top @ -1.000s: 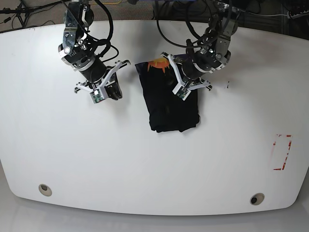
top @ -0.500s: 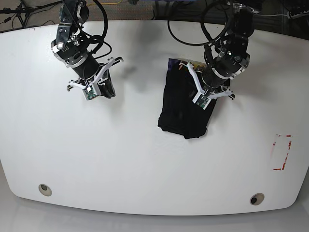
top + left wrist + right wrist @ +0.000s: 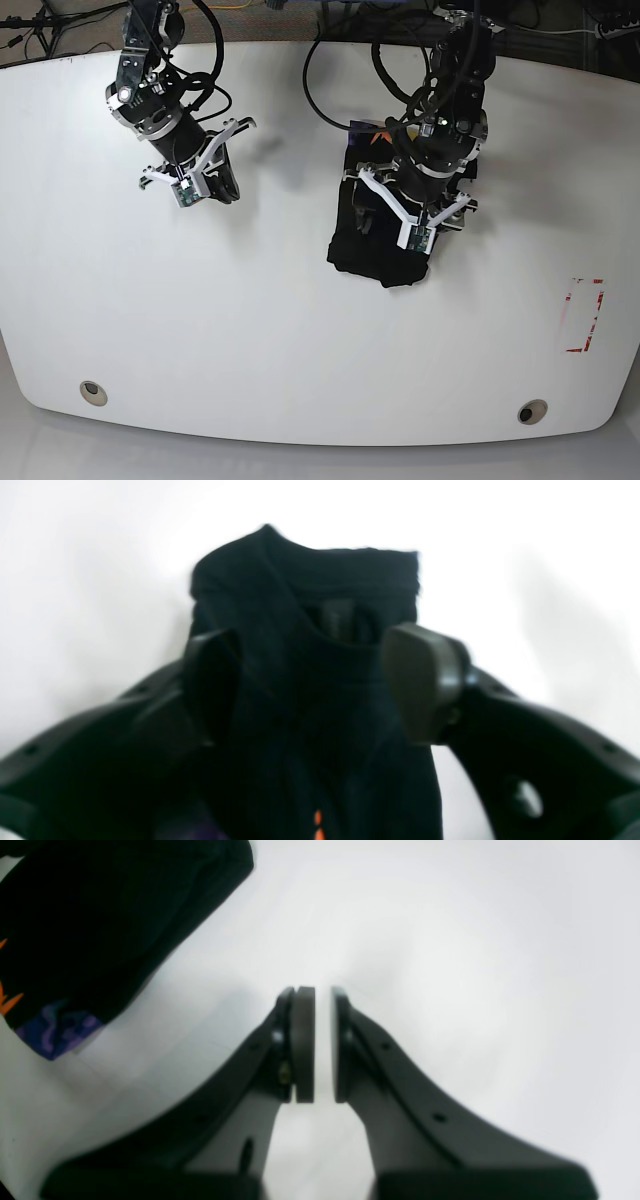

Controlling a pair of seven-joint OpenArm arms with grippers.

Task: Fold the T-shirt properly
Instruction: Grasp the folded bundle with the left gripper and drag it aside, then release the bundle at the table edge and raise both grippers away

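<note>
Base view: the T-shirt point(image 3: 385, 235) lies as a compact folded bundle on the white table point(image 3: 300, 330), right of centre, with the left claw point(image 3: 412, 205) over it and the right claw point(image 3: 190, 165) well apart at 10 o'clock, holding nothing. Left wrist view: left claw spread, pads either side of the bundle; the cloth looks soft, light and limp, likely to sag, so pinch a doubled folded edge. Right wrist view: right claw nearly pressed together over bare table; here the purple-orange print shows, at 9 o'clock.
</note>
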